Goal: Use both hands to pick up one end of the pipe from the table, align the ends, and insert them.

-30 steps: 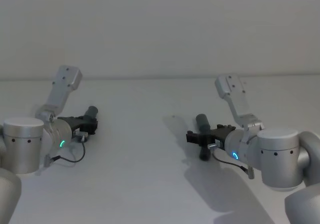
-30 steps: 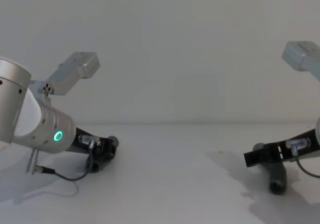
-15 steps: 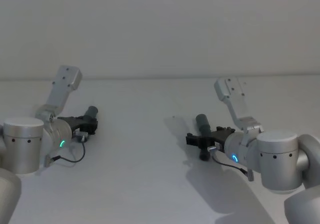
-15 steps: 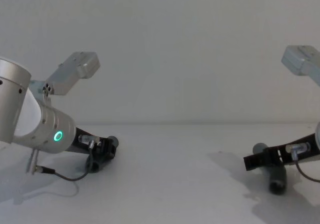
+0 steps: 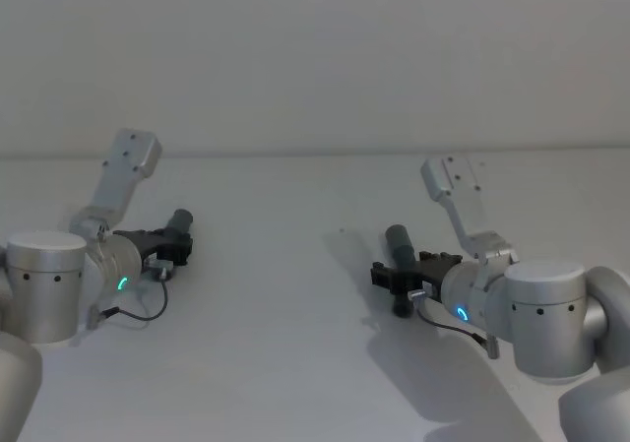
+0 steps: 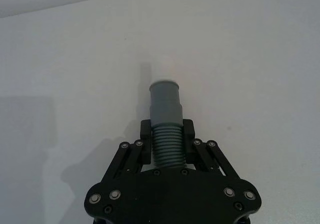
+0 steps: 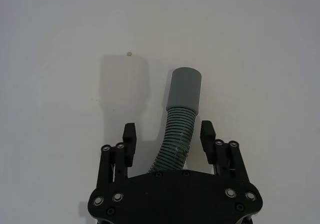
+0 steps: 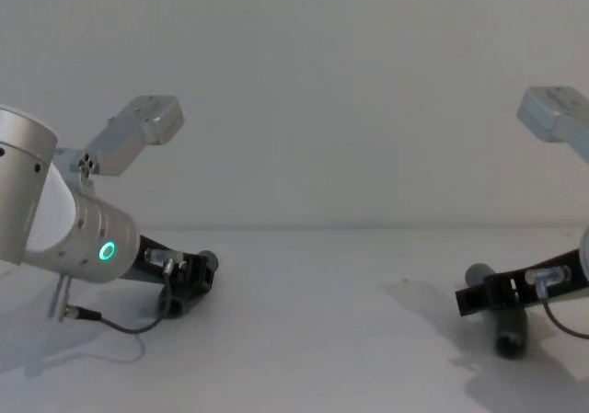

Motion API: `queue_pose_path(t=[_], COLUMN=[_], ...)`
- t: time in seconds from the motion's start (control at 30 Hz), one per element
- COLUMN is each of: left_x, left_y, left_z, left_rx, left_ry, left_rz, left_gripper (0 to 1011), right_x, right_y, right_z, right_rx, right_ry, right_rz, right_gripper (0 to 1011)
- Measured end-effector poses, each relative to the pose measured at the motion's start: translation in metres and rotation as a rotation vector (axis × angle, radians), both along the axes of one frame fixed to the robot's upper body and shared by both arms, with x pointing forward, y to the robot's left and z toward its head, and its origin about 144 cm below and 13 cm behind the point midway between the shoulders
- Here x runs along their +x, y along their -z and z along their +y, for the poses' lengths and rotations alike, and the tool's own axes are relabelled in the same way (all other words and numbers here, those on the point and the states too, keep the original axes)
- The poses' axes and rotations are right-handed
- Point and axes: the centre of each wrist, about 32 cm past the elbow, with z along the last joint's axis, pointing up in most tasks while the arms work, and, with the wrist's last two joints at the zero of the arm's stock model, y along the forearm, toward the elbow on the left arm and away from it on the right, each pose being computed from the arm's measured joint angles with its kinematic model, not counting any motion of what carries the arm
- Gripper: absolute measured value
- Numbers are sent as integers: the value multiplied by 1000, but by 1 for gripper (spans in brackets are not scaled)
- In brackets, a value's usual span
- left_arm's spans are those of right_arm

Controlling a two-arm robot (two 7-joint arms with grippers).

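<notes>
One pipe [image 6: 165, 102] piece, grey with a ribbed section and a white tip [image 6: 164, 68], lies low over the table [image 5: 276, 314] at the left. My left gripper [image 6: 166, 130] is shut on its ribs; it also shows in the head view as the left gripper [image 5: 169, 247]. The other pipe piece [image 7: 184, 89], ribbed with a smooth grey socket mouth, lies on the table at the right. My right gripper [image 7: 169, 133] straddles its ribbed part, open, with both fingers [image 7: 207, 134] clear of the tube. From the head, the right gripper [image 5: 396, 277] sits low over this pipe piece [image 5: 400, 239].
A thin black cable [image 5: 138, 314] hangs in a loop from the left arm. A small speck [image 7: 129, 54] lies on the table beyond the right piece. The white wall [image 5: 315, 58] rises behind the table's far edge.
My right gripper has begun to close around its pipe piece. The left arm and its piece have not moved.
</notes>
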Motion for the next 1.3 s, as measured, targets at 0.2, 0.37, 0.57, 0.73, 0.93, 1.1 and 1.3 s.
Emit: queue_pose_path(t=[0.2,0.37,0.57,0.73,0.93,1.1,1.3], left_x=[0,0,0,0,0,0,0], left_y=[0,0,0,0,0,0,0], left_z=[0,0,0,0,0,0,0], left_rx=[0,0,0,0,0,0,0], left_ry=[0,0,0,0,0,0,2], left_rz=[0,0,0,0,0,0,-1], left_gripper=[327,327,327,327,327,327,327], right_x=[0,0,0,0,0,0,0], right_y=[0,1,1,1,1,1,1], right_z=[0,0,0,0,0,0,0], right_rx=[0,0,0,0,0,0,0], right_ry=[-1,-1,-1,-1,-1,-1,-1], right_rz=[0,0,-1,-1,-1,-1,-1], right_gripper=[605,466,270,225,224,223,223])
